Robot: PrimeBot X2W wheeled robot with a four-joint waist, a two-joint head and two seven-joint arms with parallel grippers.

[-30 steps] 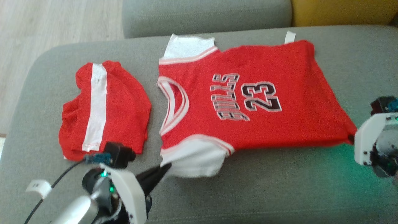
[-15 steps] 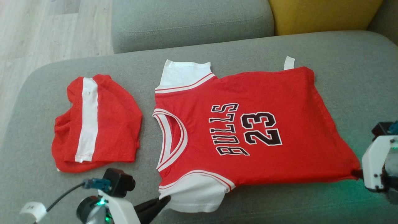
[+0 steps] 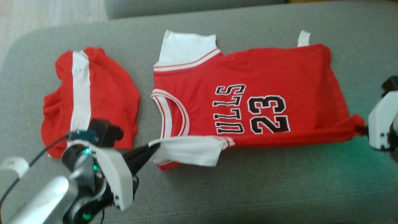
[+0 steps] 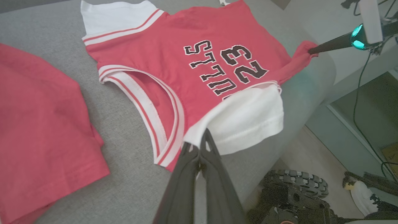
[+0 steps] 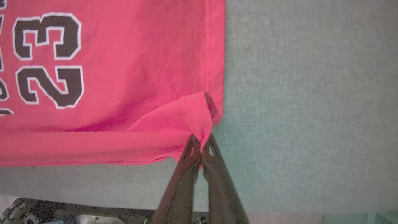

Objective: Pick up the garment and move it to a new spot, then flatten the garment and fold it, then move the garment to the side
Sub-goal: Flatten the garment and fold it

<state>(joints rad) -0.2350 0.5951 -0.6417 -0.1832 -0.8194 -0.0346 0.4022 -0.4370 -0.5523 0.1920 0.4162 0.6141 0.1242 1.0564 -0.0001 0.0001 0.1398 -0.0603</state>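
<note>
The garment is a red jersey with white sleeves and "BULLS 23" lettering, lying on the grey sofa seat. Its near long edge is lifted and folding over the lower lettering. My left gripper is shut on the near white sleeve; the left wrist view shows the dark fingers pinching that sleeve at the gripper. My right gripper is shut on the near hem corner, seen up close in the right wrist view with the gripper on a red fold.
A second red garment with a white stripe lies crumpled to the left of the jersey, close to my left arm. A white tag sticks out at the jersey's far edge. The sofa's front edge and my wheeled base lie below.
Both grippers have raised the jersey's near edge and carried it toward the far side, so the white sleeve and hem now cover the "B". The head camera has shifted too.
</note>
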